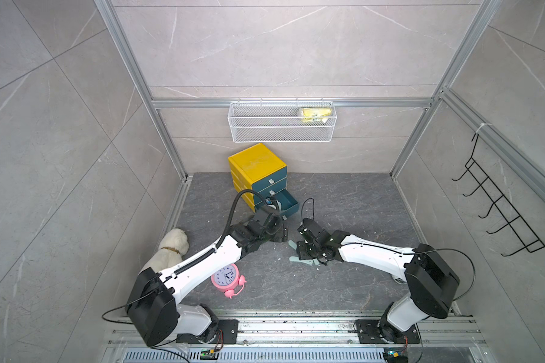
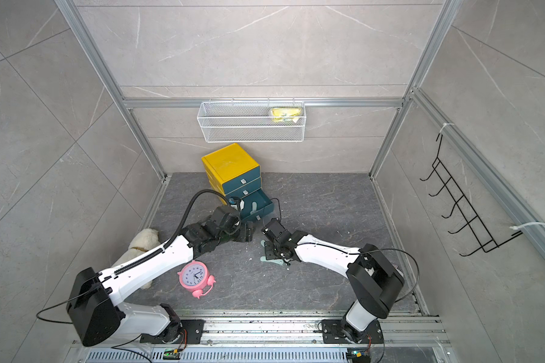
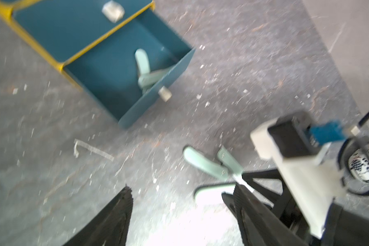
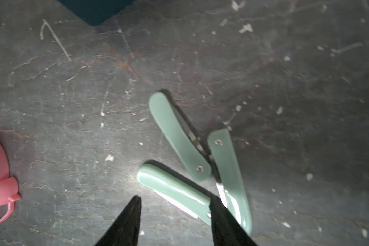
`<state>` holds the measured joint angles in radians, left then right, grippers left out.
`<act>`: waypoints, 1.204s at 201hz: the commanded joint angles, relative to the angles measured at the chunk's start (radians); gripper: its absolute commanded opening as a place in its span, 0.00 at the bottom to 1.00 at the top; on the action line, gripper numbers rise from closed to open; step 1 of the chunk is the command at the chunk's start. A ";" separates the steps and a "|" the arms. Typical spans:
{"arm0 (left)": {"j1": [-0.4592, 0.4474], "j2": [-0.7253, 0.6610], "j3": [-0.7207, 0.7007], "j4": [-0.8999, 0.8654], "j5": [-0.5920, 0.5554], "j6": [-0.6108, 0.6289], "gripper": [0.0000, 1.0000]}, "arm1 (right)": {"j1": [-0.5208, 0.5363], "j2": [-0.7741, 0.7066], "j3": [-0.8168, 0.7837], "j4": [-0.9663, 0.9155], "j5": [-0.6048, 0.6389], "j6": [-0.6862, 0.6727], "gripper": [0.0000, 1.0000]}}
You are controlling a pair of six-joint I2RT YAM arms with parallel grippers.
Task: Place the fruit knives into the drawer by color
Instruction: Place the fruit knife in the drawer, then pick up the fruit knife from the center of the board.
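The drawer chest (image 1: 257, 163) is yellow-cased with three dark teal drawers; its bottom drawer (image 1: 288, 204) is pulled out. In the left wrist view two pale teal fruit knives (image 3: 144, 68) lie crossed inside that open drawer (image 3: 107, 70). My left gripper (image 3: 182, 189) is open and empty, just in front of the drawer above the floor. Three more pale teal fruit knives (image 4: 177, 136) lie together on the dark floor. My right gripper (image 4: 175, 202) hovers open over them, one fingertip (image 4: 217, 210) covering the end of the nearest knife (image 4: 170, 189).
A pink alarm clock (image 1: 228, 279) stands near the left arm, with a white plush dog (image 1: 170, 248) by the left wall. A white mesh basket (image 1: 282, 122) holding a yellow item hangs on the back wall. A black hook rack (image 1: 501, 213) hangs on the right wall.
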<state>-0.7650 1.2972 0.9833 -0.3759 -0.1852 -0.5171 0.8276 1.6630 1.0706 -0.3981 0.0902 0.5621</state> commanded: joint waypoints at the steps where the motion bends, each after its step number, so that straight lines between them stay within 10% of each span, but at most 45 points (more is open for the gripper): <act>1: 0.002 -0.134 -0.065 0.016 -0.048 -0.070 0.79 | 0.000 0.062 0.075 -0.049 0.047 -0.072 0.54; 79: 0.003 -0.289 -0.163 -0.061 -0.093 -0.104 0.84 | 0.005 0.259 0.242 -0.165 0.104 -0.126 0.52; 100: 0.004 -0.291 -0.178 -0.045 -0.094 -0.108 0.99 | 0.014 0.295 0.273 -0.199 0.149 -0.136 0.52; 242: 0.004 -0.348 -0.189 -0.065 -0.123 -0.087 0.99 | 0.030 0.430 0.338 -0.265 0.156 -0.153 0.37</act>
<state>-0.7650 0.9638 0.7979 -0.4374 -0.2871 -0.6109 0.8513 2.0434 1.4109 -0.6250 0.2810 0.4210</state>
